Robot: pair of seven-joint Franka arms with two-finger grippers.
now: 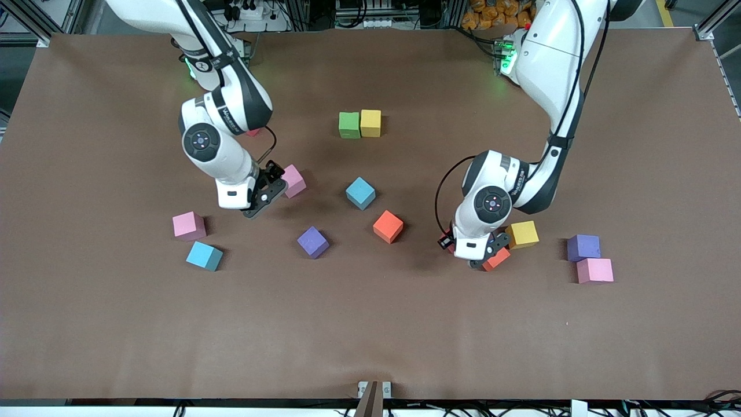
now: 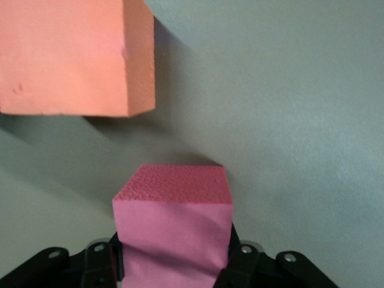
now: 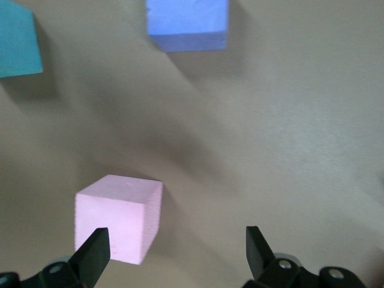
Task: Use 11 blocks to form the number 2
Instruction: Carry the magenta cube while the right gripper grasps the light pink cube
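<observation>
A green block (image 1: 349, 125) and yellow block (image 1: 370, 123) sit paired. Our left gripper (image 2: 174, 264) clamps its fingers on a red block (image 2: 174, 222); the right gripper (image 3: 174, 252) hangs, fingers apart, beside a pink block (image 3: 118, 217).

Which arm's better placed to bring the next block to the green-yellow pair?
Left. The left gripper is shut on the red block. The right gripper is open, and the pink block sits off-centre by one finger.

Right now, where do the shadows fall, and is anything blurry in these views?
Front view: even overhead light, soft dark patches on the table under both arms. Left wrist view: the red block in the left gripper is sharp. Right wrist view: the pink block and purple block look soft, with diffuse shadows.
</observation>
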